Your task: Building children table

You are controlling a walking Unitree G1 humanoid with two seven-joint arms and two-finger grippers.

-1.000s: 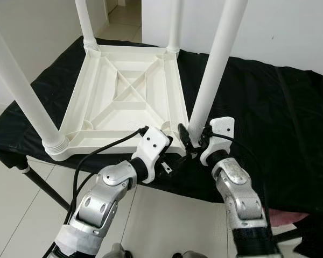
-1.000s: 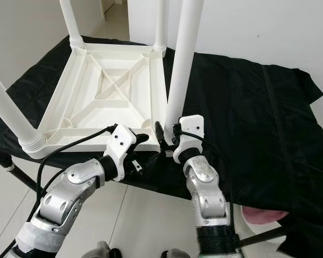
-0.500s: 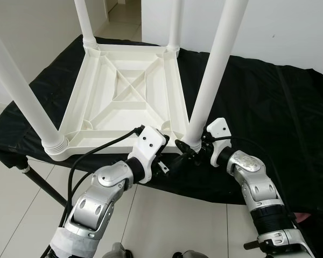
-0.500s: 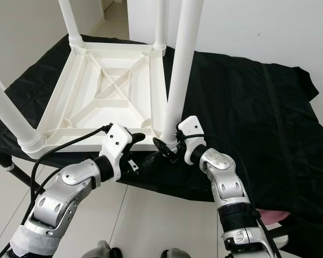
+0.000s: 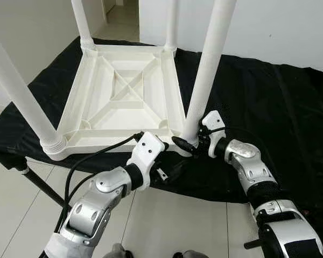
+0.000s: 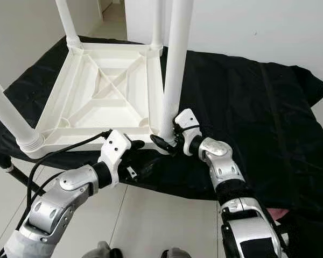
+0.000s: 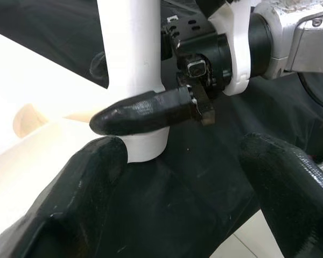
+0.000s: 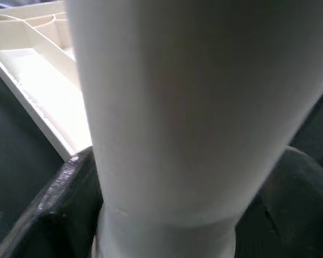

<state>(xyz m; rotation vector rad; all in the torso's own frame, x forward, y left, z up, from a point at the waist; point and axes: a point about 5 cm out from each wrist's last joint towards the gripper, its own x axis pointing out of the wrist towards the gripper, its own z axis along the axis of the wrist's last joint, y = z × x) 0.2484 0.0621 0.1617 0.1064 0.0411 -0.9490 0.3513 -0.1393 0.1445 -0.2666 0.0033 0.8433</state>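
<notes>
Four white legs stand up from the overturned children's table [image 5: 124, 97], which lies top-down on a black cloth [image 5: 269, 102] draped over a work surface; its ribbed underside faces the camera, a cross brace in the middle; the near-right leg [image 5: 207, 70] rises from the table's front right corner, and that's where the action is; the right gripper [image 5: 189, 144] is right at the foot of that leg, its two black fingers set either side of the white tube; from the right wrist view the leg [image 8: 177, 118] fills the gap between the dark pads, so the fingers are closed around it and gripping at the base; the left gripper [image 5: 169, 169] hovers just below the table's front edge, near that same corner; in the left wrist view its fingers [image 7: 81, 183] are spread wide apart, holding nothing, with the leg's base and the right gripper's black finger [image 7: 145, 112] in sight between them; pale tiled floor [image 5: 21, 204] shows beneath the cloth.
</notes>
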